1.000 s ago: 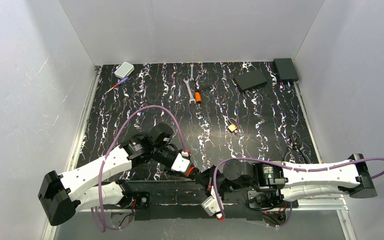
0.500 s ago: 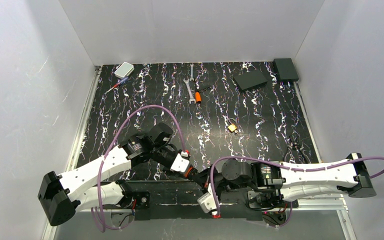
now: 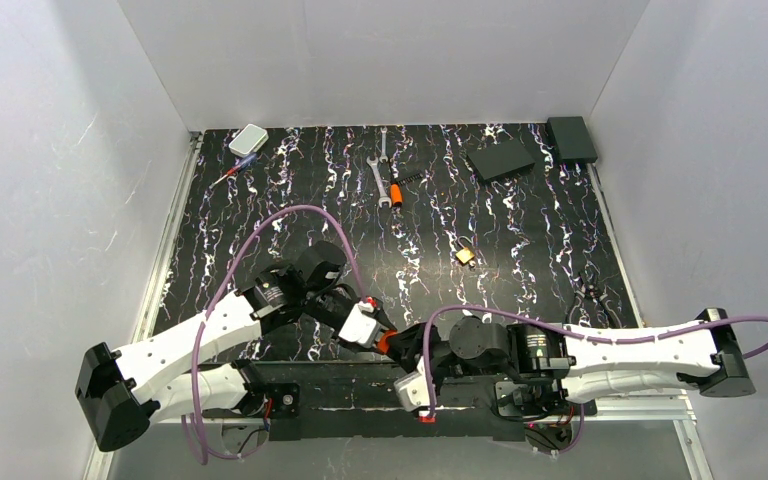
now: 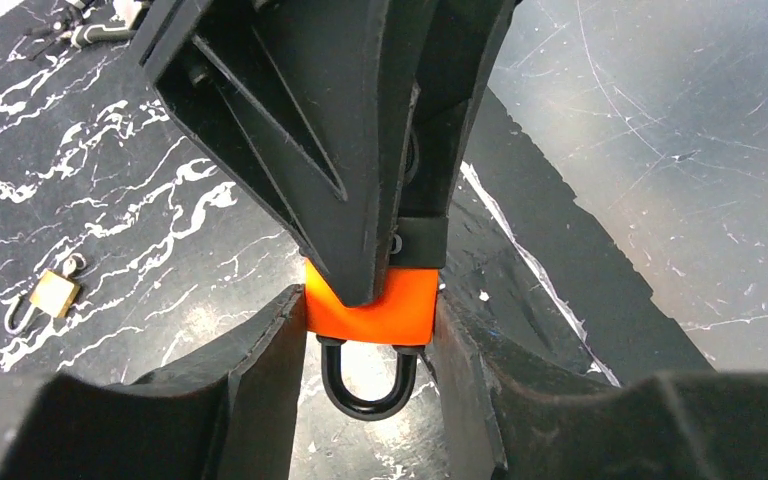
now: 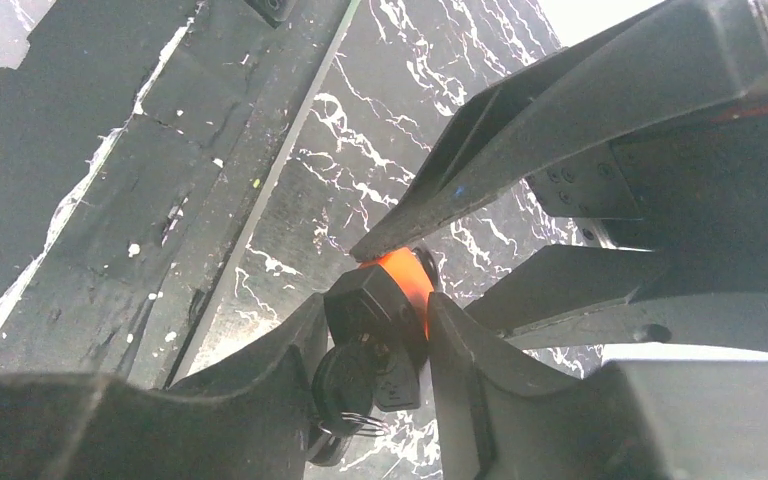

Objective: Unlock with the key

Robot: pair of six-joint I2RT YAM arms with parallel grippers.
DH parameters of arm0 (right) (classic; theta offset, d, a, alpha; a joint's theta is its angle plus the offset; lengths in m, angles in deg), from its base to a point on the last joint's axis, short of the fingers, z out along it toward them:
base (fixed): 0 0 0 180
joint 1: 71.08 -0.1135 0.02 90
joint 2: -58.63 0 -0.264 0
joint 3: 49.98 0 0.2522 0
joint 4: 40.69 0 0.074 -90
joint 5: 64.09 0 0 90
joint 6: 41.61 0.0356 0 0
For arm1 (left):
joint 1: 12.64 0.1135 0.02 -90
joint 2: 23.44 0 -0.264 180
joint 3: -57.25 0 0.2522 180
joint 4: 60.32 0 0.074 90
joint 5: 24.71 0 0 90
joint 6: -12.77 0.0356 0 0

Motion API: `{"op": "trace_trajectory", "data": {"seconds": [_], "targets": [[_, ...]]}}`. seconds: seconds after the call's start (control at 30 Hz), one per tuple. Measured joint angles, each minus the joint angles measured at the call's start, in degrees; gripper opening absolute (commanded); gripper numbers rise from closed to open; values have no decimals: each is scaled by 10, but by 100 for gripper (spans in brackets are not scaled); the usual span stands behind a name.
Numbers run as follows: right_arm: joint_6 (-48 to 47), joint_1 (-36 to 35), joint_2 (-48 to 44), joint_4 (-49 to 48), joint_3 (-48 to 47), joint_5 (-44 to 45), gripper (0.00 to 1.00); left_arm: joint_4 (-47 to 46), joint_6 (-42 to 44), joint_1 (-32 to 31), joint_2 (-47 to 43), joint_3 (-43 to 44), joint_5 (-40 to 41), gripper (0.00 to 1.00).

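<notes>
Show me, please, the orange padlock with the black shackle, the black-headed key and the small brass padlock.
orange padlock with black shackle (image 4: 370,308): left wrist view, orange body.
black-headed key (image 5: 345,388): right wrist view, round head.
small brass padlock (image 4: 53,293): left wrist view, brass body.

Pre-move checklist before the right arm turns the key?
1. Orange padlock clamped in left gripper: ok.
2. Dark head of the key held in right gripper: ok.
3. Key fully seated in the lock: cannot tell, the joint is hidden.
4. Shackle released: not ok, both legs sit in the body.
5. Brass padlock out of the way: ok, it lies well apart.
</notes>
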Motion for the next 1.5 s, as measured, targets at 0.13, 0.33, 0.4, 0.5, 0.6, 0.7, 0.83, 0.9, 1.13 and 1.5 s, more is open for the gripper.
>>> {"op": "trace_trajectory", "data": {"seconds": [0.13,0.33,0.4,0.5,0.6,0.7,0.83,0.9,1.13,1.5], "targets": [[14,0,-14,5,0,2,49,-10,0,0,0,1,-5,0],[45,0,-35,36,-6,3,61,-17,0,-3,0,3,-5,0],[61,1,-46,51,-7,1,67,-17,0,-3,0,3,-4,0],[84,3,-61,71,-10,-3,71,-18,-3,-3,2,3,-2,0],[101,3,-75,86,-12,-1,70,-22,-7,-3,4,3,4,0],[119,3,-89,93,-14,8,66,-28,-13,-3,7,3,10,0],[152,3,-104,93,-14,30,52,-36,-21,-1,7,3,21,0],[170,3,-108,89,-14,37,49,-41,-25,0,7,3,24,0],[203,3,-107,78,-14,41,45,-52,-35,3,7,3,27,0],[243,3,-83,66,-14,109,57,-59,-41,5,7,3,47,0]]}}
